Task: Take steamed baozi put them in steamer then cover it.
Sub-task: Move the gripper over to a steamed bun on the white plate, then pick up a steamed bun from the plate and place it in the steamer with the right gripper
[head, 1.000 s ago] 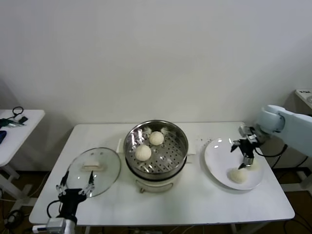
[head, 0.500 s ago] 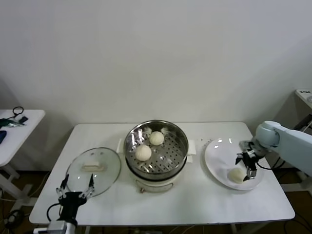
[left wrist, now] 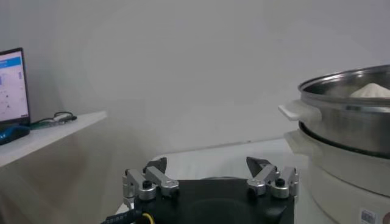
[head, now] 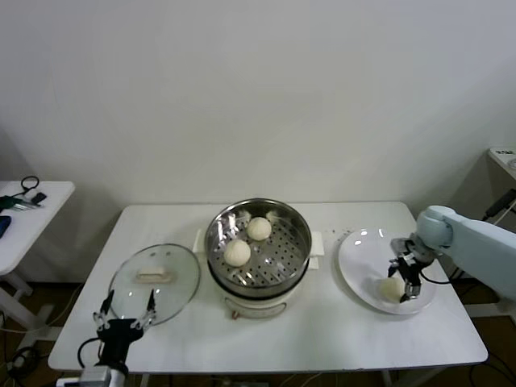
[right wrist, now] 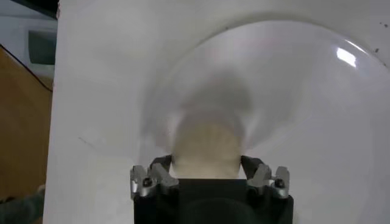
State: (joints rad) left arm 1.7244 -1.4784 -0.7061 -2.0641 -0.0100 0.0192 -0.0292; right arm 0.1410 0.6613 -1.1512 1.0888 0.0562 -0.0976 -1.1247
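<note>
- Two steamed baozi (head: 247,240) sit in the steamer (head: 258,250). They are round, smooth and cream-white.
- Two more buns lie on the white plate (head: 359,262) on the right side of the bench (head: 339,330).
- The steamer is a shiny metal pot with holes in its tray. It stands on a white base in the middle of the bench.
- The cover (head: 154,282) is clear glass with a pale bar handle. It lies flat on the bench, left of the steamer.
- The right gripper (head: 405,284) is down on the plate, with its jaws on both sides of one bun, grasping it.
- A second ago this gripper was higher, above the bun, with its jaws wider.
- The left gripper (head: 125,310) waits at the near edge of the bench by the cover, jaws wide apart and holding nothing. It sits a little lower than before.
</note>
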